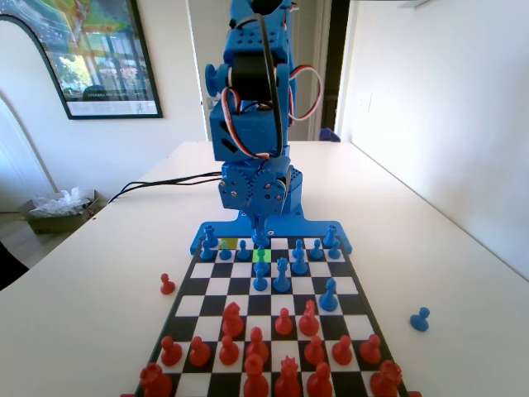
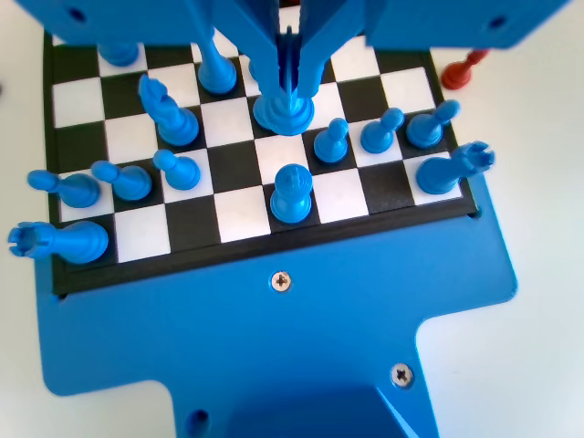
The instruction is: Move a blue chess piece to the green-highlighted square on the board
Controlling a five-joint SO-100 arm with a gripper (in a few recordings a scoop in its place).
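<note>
The green-highlighted square (image 1: 261,255) lies in the second row from the board's (image 1: 357,285) far edge in the fixed view, near the middle of that row, just below my base. A blue piece (image 2: 285,102) stands beneath my end effector (image 2: 290,57); in the wrist view my two jaws come down close on either side of its upper part, nearly shut around it, and its round foot is over a black square. Whether the foot rests on the square or hangs just above it I cannot tell.

My arm is folded steeply, its upper links stacked above the base and the end effector pointing straight down at the far rows.

The fixed view shows the green tint and a duller yellow-green square (image 1: 228,244) to its left, red pieces (image 1: 256,343) crowding the near rows, a red pawn (image 1: 167,284) off the board's left edge and a blue pawn (image 1: 420,318) on the bench (image 1: 446,248) to its right. The wrist view shows no tint, but it gives the jaws' closeness.
</note>
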